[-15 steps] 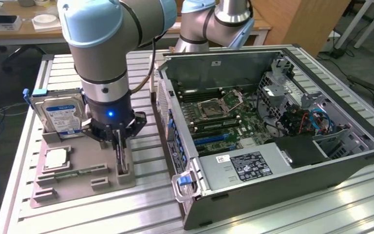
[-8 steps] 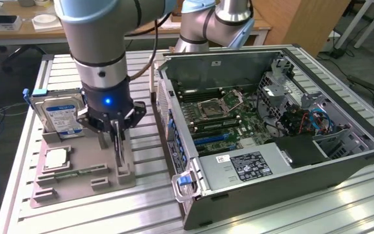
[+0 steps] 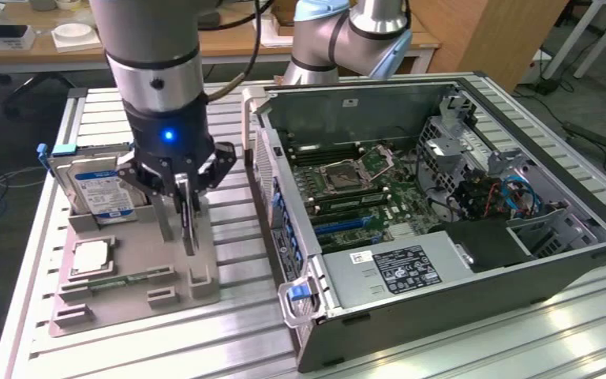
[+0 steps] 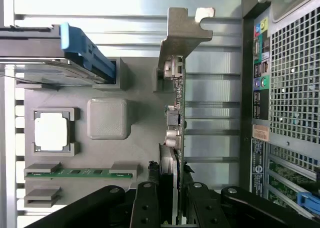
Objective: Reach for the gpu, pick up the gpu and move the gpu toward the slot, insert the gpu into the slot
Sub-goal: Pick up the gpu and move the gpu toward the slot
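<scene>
The gpu [image 3: 188, 227] stands on edge as a thin dark card over the grey fixture tray [image 3: 124, 304], at the exterior view's left. My gripper [image 3: 183, 193] comes down on it from above, its fingers closed against both faces. In the wrist view the gpu [image 4: 175, 107] shows edge-on, its silver end bracket [image 4: 185, 27] at the far end, and my gripper [image 4: 170, 190] clamps the near end. I cannot tell whether the card still rests in its holder. The blue slot [image 3: 337, 227] lies on the motherboard inside the open computer case [image 3: 555, 237].
On the tray stand a hard drive [image 3: 98, 189] with a blue handle [image 4: 85, 52], a processor chip [image 4: 50, 131] and a green memory stick [image 4: 80, 172]. The case's perforated rear panel [image 4: 292, 87] rises close beside the gpu. A second arm [image 3: 346, 31] stands behind the case.
</scene>
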`<control>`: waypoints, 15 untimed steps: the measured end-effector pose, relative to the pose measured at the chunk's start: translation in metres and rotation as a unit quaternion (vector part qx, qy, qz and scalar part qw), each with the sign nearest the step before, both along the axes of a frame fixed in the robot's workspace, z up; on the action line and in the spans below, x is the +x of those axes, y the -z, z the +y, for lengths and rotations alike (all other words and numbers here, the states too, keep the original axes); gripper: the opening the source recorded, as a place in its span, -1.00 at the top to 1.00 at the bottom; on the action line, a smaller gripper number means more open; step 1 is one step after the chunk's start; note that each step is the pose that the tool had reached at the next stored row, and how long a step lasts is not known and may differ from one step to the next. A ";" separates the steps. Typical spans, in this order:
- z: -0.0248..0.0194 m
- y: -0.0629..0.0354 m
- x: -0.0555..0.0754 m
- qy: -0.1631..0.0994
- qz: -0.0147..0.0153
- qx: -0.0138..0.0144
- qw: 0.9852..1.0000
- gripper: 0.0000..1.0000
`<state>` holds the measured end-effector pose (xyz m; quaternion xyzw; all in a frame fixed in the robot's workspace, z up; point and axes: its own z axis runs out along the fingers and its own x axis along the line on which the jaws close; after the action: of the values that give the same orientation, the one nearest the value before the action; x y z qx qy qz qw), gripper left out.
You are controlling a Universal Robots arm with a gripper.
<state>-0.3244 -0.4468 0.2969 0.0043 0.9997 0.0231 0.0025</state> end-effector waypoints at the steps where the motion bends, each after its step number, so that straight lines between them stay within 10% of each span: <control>1: 0.0000 -0.0045 0.000 0.000 0.000 0.000 1.000 0.47; 15: 0.0000 -0.0632 0.000 0.000 0.000 0.000 1.000 0.47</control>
<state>-0.3244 -0.4468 0.3600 0.0047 0.9997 0.0232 0.0025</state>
